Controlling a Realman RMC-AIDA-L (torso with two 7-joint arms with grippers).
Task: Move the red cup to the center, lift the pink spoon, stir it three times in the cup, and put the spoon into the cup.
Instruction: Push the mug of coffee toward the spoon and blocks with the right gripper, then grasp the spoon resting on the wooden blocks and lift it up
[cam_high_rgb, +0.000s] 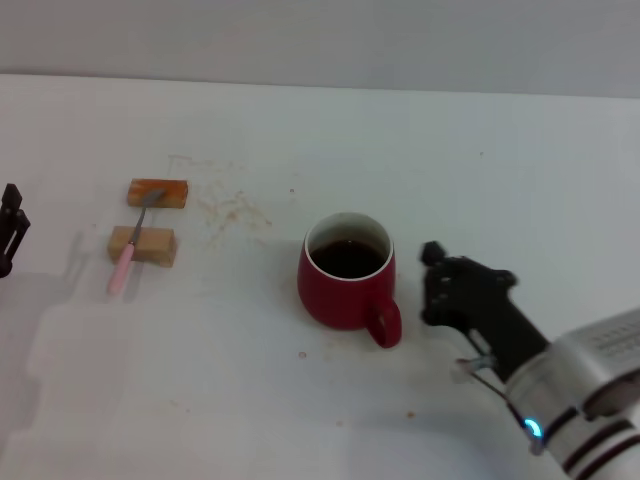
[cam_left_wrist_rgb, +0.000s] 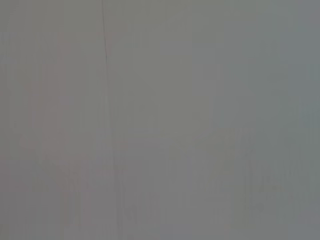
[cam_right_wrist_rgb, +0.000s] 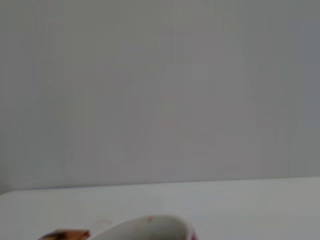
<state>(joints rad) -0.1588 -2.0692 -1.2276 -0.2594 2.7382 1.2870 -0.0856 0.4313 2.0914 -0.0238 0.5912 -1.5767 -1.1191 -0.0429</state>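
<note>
The red cup (cam_high_rgb: 345, 272) stands upright near the middle of the white table, with dark liquid inside and its handle turned toward the front right. Its white rim also shows in the right wrist view (cam_right_wrist_rgb: 145, 224). The pink spoon (cam_high_rgb: 126, 260) lies at the left, resting across two small blocks, with its metal end on the far one. My right gripper (cam_high_rgb: 428, 283) is closed and empty, just right of the cup and apart from the handle. My left gripper (cam_high_rgb: 10, 230) is at the table's far left edge, away from the spoon.
An orange block (cam_high_rgb: 158, 192) and a tan block (cam_high_rgb: 142, 244) hold up the spoon; the orange block also shows in the right wrist view (cam_right_wrist_rgb: 62, 234). Brownish stains (cam_high_rgb: 232, 208) mark the table behind the cup. The left wrist view shows only a plain grey surface.
</note>
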